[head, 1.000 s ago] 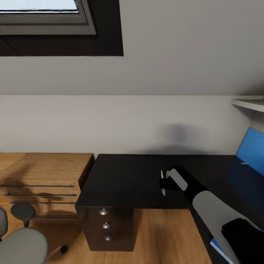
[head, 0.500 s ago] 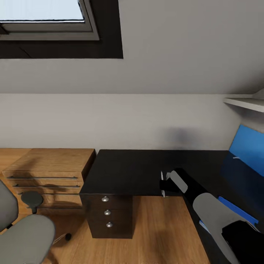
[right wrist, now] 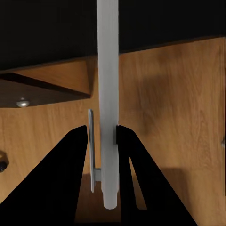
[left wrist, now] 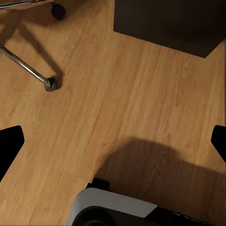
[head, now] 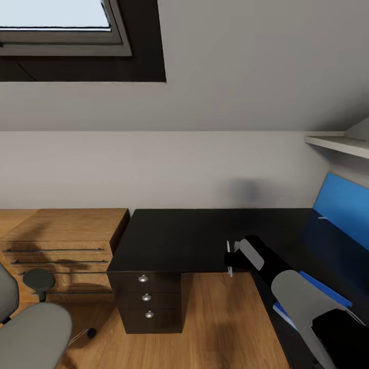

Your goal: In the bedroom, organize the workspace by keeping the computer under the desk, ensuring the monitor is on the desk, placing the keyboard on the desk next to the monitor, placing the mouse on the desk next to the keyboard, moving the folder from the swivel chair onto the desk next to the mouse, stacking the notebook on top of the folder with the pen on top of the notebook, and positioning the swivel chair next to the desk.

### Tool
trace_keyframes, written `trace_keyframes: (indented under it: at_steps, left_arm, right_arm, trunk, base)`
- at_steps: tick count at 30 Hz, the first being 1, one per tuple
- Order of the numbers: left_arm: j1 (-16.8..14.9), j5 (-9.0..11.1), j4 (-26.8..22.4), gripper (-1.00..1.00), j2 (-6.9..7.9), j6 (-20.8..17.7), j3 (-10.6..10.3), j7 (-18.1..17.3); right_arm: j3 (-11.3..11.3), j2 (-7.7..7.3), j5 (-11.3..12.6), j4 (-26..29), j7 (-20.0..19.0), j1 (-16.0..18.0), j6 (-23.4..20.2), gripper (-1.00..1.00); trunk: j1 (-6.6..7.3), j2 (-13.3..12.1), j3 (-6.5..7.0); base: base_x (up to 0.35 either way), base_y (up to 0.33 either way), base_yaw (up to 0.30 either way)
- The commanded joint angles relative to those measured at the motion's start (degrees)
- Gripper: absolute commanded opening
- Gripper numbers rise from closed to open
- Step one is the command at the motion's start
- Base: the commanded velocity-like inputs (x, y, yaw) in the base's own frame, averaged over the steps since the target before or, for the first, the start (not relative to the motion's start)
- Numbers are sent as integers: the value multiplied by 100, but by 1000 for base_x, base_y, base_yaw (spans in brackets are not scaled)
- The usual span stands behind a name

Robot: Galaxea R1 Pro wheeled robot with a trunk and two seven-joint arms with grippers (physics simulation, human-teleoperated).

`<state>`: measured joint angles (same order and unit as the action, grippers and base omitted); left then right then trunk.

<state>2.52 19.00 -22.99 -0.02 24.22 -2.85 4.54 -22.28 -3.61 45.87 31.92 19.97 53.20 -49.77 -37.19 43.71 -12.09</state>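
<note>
1. Against the picture half a second earlier, the whole head view has shifted a little — camera movement; the right gripper (head: 229, 259) remains closed on the thin white pen (right wrist: 108, 101), by the front edge of the long black-topped desk (head: 189, 238).
2. The flat bright blue folder (head: 323, 287) lies on the desk, largely hidden behind the right arm.
3. The grey-upholstered swivel chair (head: 31, 333) is cut off at the frame's corner.
4. Left gripper (left wrist: 113, 139) — fingertips spread wide over the wood floor, holding nothing.
</note>
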Motion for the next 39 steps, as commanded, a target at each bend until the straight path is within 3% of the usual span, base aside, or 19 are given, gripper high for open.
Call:
trace_keyframes:
  at_steps: [1, 18, 30, 39]
  left_arm:
    - [3, 7, -13, 100, 2, 8, -31, 47]
    - [3, 7, -6, 100, 2, 6, -28, 47]
    - [3, 7, -4, 100, 2, 13, -25, 47]
    - [3, 7, -4, 100, -1, 6, -27, 47]
  right_arm:
    - [-45, -9, 63, 7, 42, 6, -6, -100]
    - [-41, -17, 63, 5, 17, 6, 11, -100]
    - [-40, -19, 63, -1, 17, 6, 154, -100]
    - [-48, -17, 55, 3, 19, 6, 276, -100]
  trunk:
    - [-2, 6, -8]
    - [-2, 6, -8]
    - [-2, 6, -21]
    - [-2, 6, -53]
  base:
    - [0, 0, -216]
    - [0, 4, -252]
    - [0, 214, -258]
    - [0, 46, -199]
